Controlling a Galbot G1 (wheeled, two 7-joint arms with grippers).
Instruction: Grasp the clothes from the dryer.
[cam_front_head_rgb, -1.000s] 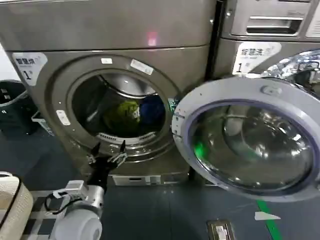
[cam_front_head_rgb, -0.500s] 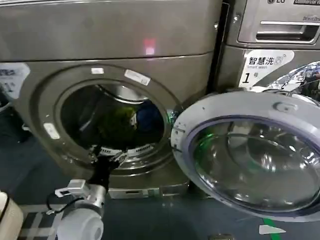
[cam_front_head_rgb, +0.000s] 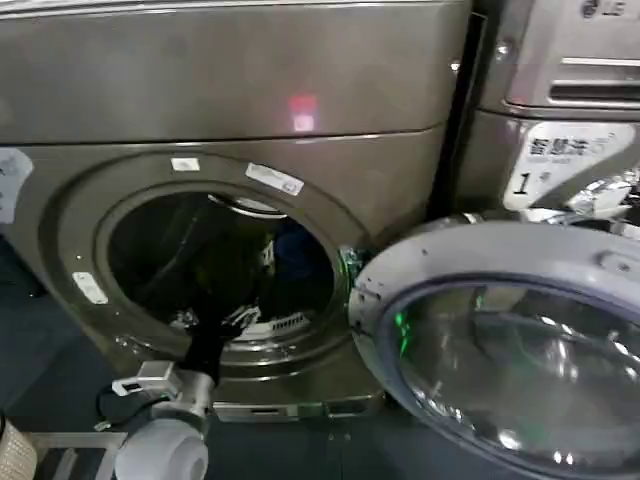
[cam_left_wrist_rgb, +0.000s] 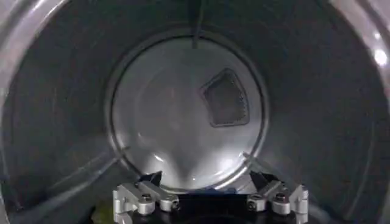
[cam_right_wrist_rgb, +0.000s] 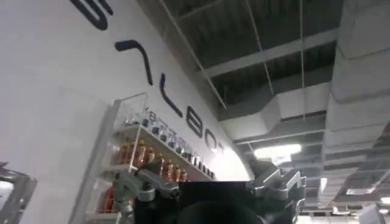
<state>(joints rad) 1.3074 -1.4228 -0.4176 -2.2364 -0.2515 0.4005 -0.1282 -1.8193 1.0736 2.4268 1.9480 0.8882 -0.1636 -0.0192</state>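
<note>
Two machines stand side by side. The dryer (cam_front_head_rgb: 230, 90), on the left, has its one glass door (cam_front_head_rgb: 510, 350) swung open to the right; the neighbour (cam_front_head_rgb: 560, 90) on the far right carries a label reading "1". Inside the drum the clothes (cam_front_head_rgb: 285, 255) lie far back, one blue piece visible. The left tool (cam_front_head_rgb: 212, 322) sits at the porthole's near rim, fingers spread wide, holding nothing. The right tool (cam_right_wrist_rgb: 210, 182) points at a ceiling, fingers apart, empty.

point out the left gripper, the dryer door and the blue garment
left gripper (cam_front_head_rgb: 212, 322), head view, between its fingertips at the porthole lip
dryer door (cam_front_head_rgb: 470, 262), head view, silver rim
blue garment (cam_front_head_rgb: 296, 252), head view, visible fabric inside drum
</note>
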